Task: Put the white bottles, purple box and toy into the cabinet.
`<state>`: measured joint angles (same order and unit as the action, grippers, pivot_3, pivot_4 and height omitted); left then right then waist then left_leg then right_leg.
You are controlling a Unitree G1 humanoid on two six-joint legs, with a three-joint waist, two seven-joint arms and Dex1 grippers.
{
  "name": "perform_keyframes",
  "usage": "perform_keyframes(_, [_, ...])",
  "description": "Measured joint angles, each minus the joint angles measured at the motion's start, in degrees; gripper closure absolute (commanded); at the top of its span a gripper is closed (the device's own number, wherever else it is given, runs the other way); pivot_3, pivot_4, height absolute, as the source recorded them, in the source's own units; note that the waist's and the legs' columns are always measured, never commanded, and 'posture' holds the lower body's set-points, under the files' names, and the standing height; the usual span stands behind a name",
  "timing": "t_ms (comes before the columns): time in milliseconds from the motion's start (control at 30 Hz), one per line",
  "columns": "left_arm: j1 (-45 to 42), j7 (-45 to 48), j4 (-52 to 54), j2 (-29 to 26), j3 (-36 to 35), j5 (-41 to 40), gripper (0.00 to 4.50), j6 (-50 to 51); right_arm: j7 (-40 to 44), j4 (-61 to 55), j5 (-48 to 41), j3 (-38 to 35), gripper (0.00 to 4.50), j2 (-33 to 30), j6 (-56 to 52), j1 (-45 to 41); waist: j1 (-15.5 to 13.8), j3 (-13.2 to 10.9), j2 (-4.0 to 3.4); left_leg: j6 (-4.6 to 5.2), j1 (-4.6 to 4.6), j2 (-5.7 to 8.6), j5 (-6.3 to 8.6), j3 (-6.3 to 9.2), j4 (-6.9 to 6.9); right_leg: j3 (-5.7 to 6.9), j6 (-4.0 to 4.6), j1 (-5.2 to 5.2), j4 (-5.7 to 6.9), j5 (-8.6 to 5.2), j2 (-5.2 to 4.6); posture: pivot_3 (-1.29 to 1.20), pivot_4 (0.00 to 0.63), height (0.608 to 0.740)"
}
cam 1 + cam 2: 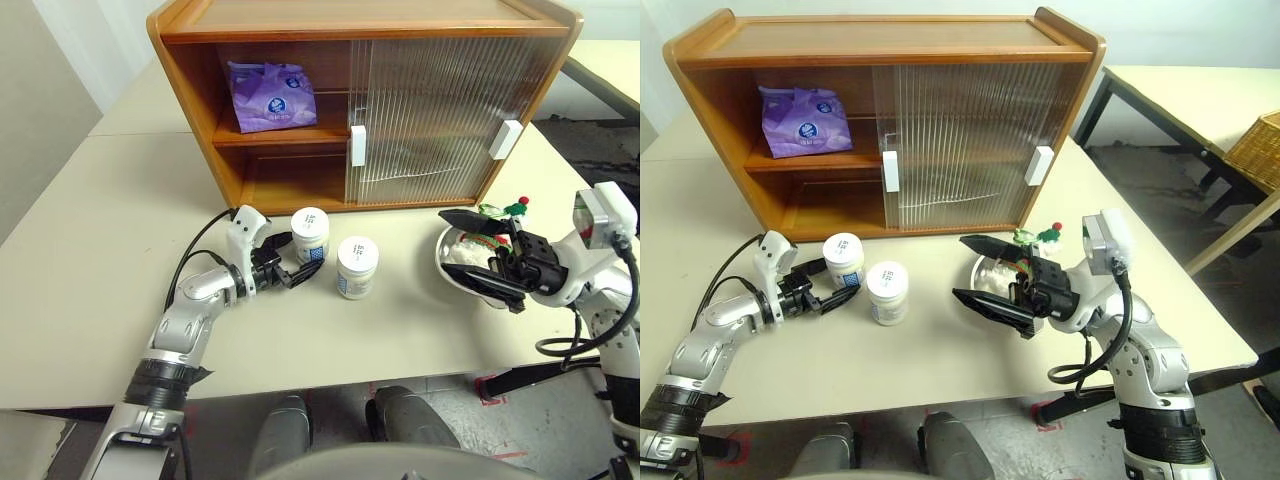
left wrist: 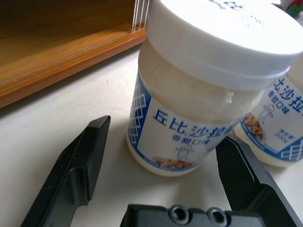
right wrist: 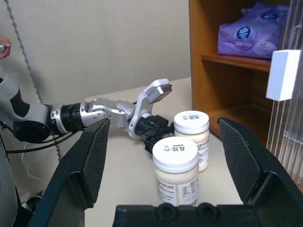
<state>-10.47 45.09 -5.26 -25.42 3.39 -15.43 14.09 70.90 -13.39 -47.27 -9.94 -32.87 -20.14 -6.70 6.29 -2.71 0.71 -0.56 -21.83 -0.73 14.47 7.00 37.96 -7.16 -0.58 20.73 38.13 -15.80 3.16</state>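
Two white bottles stand on the table in front of the cabinet. My left gripper is open, and in the left wrist view the nearer bottle stands between its fingers without touching them. The purple box lies on the upper shelf in the open left half. The toy sits in a steel bowl at the right. My right gripper hovers open in front of the bowl, pointing toward the bottles.
Ribbed sliding doors with white handles cover the cabinet's right half. The lower left shelf is bare. A wicker basket sits on another table far right. A black cable runs along my left arm.
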Motion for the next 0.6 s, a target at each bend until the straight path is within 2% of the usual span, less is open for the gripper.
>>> perform_keyframes(200, [-0.96,0.80,-0.51,0.18,1.20,0.46,1.44,0.95,-1.35,-0.30,0.42,0.28,0.00,0.31,-0.11,-0.78,-0.04,0.00,0.00,0.01,0.03,0.02,-0.01,0.02,0.02,0.00,-0.18,-0.06,0.00,-0.09,-0.02,-0.20,0.048,0.740])
perform_keyframes(367, [-1.76,1.39,-0.58,-0.98,2.71,2.51,1.44,1.02,-2.63,-1.69,0.42,0.28,0.00,0.32,-0.38,-1.14,-0.02,0.12,-0.04,0.02,0.08,0.04,0.00,0.02,0.01,0.00,-0.22,-0.13,-0.01,-0.11,-0.04,-0.20,0.046,0.740])
perform_keyframes(600, [-0.36,-2.62,-0.44,2.51,-0.32,1.38,1.44,0.65,-3.03,-1.71,0.55,0.30,0.00,0.37,-0.65,-1.39,-0.07,0.21,-0.10,0.07,0.05,0.09,-0.04,0.04,0.02,0.01,-0.27,-0.12,-0.01,-0.12,-0.09,-0.19,0.041,0.740])
